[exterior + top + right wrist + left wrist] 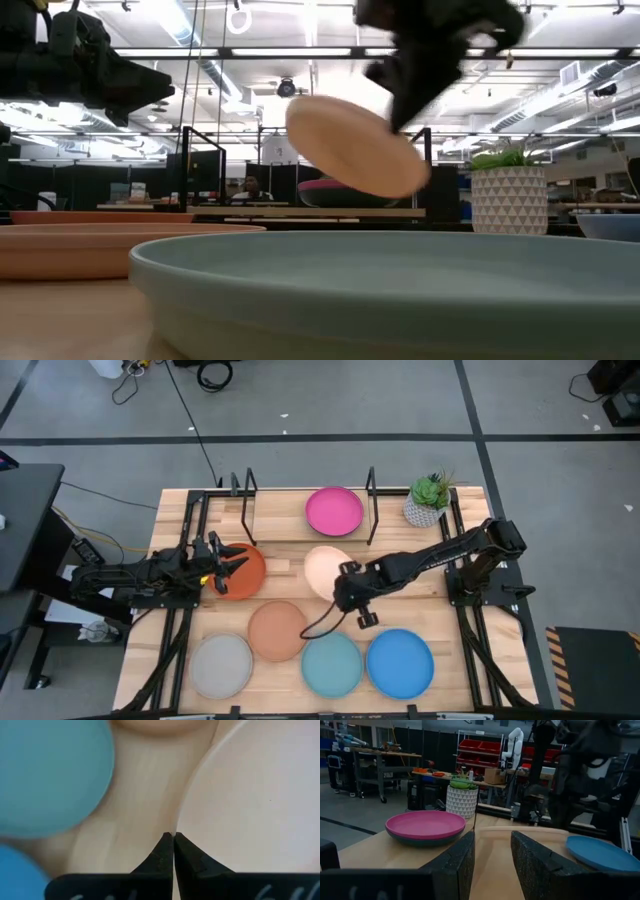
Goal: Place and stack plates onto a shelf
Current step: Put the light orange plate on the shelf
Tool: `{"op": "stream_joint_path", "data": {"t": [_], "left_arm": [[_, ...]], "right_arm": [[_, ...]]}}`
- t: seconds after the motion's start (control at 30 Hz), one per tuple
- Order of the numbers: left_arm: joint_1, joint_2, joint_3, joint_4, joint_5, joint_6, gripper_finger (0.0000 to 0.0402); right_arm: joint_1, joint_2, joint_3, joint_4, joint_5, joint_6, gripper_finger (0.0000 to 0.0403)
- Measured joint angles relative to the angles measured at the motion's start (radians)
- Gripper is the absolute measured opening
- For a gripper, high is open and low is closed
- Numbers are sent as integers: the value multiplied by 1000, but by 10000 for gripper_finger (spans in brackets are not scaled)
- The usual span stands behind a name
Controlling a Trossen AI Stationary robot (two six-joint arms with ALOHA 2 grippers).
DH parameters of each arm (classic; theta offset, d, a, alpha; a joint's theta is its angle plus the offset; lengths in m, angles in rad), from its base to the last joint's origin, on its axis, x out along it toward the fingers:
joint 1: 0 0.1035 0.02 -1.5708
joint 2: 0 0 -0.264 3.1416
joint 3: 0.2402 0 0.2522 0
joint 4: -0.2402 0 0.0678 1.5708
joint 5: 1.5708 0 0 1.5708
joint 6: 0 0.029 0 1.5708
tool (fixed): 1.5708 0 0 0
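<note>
My right gripper (pixel 347 586) is shut on the pale pink plate (pixel 323 570), which hangs tilted above the table in the low view (pixel 355 145). The magenta plate (pixel 334 510) rests on a dark teal plate (pixel 425 840) on the shelf (pixel 275 520). My left gripper (pixel 218 568) is open at the left edge of the orange plate (pixel 245 572), and it is well above that plate, not touching it. The salmon (pixel 277 630), grey (pixel 222 665), light turquoise (pixel 331 665) and blue (pixel 400 663) plates lie flat on the near part of the table. My right gripper pinches the pale pink plate by its rim (pixel 176 827) between the two fingers, on the plate's near-right side. The fingers come from above, slanting in from the table's right. The plate is lifted clear and tilted, its far-left side higher (pixel 300 110).
A potted plant (pixel 428 500) stands at the shelf's right end. Black wire uprights (pixel 371 490) frame the shelf. The low view is half filled by the light turquoise plate (pixel 400 290). Bare wood (pixel 290 565) lies between the orange and pale pink plates.
</note>
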Motion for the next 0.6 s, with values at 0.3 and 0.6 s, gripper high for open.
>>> {"op": "stream_joint_path", "data": {"t": [0.3, 0.6], "left_arm": [[0, 0, 0, 55, 0, -26, 135], [0, 1, 0, 52, 0, -34, 135]], "right_arm": [[-174, 14, 22, 347, -123, -190, 5], [-267, 133, 152, 333, -180, -278, 5]]}}
